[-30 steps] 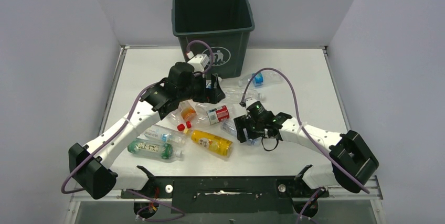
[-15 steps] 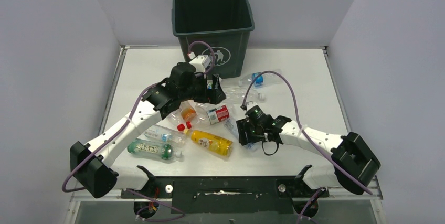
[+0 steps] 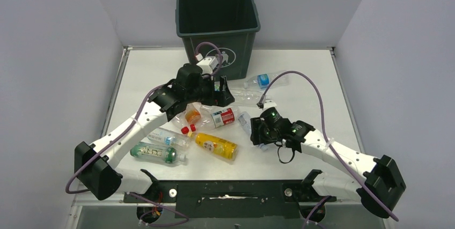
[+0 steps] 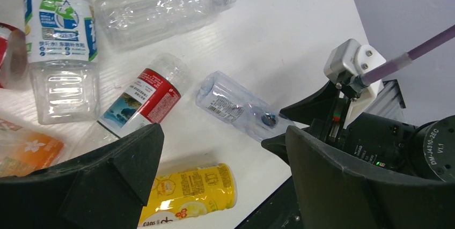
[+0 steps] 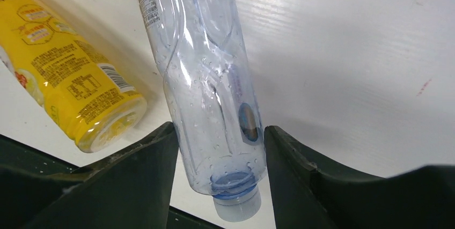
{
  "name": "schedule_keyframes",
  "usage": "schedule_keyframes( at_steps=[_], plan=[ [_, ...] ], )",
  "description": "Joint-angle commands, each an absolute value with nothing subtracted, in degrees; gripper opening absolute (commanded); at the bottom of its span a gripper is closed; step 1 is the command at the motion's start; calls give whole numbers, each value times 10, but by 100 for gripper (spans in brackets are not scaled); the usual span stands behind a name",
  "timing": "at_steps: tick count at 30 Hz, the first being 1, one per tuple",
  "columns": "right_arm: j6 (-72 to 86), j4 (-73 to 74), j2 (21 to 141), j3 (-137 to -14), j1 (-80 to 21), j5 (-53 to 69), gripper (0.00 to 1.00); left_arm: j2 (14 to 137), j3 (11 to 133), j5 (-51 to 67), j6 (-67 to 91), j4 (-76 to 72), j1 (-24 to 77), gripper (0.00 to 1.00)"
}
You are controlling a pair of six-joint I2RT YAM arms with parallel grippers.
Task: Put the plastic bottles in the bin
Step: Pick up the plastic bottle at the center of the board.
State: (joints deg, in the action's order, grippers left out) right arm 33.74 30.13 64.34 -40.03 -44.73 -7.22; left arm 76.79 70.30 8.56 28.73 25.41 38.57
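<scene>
The dark green bin (image 3: 239,46) stands at the back of the table. Several plastic bottles lie in front of it: a yellow one (image 3: 215,145), a red-label one (image 3: 222,117), a green-label one (image 3: 155,152), an orange one (image 3: 192,115) and a blue-label one (image 3: 263,80). My right gripper (image 3: 257,132) is shut on a clear bottle (image 5: 209,79) near its white-capped neck. My left gripper (image 3: 222,97) is open and empty above the pile. Its wrist view shows the red-label bottle (image 4: 145,95), the yellow bottle (image 4: 188,194) and the held clear bottle (image 4: 236,105).
Two more clear bottles (image 3: 169,138) lie near the bin's front (image 3: 249,96) and by the left arm. A purple cable (image 3: 300,79) arcs over the right side of the table. Grey walls close in the table on both sides.
My right gripper has shifted up and slightly right, taking the clear bottle with it, and its arm has swung out to the right. My left gripper has edged slightly to the right.
</scene>
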Motion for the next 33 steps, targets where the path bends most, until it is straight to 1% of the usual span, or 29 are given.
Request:
schedule_keyframes(
  at_steps=[1, 11, 21, 33],
  plan=[
    [346, 316, 612, -445, -452, -109, 45, 774, 720, 130, 322, 186, 388, 85],
    [354, 321, 591, -475, -453, -134, 44, 788, 691, 166, 396, 113, 393, 86],
    [372, 327, 557, -496, -453, -172, 43, 803, 684, 147, 433, 100, 408, 86],
    [374, 297, 530, -515, -453, -163, 42, 814, 659, 118, 472, 60, 431, 86]
  ],
)
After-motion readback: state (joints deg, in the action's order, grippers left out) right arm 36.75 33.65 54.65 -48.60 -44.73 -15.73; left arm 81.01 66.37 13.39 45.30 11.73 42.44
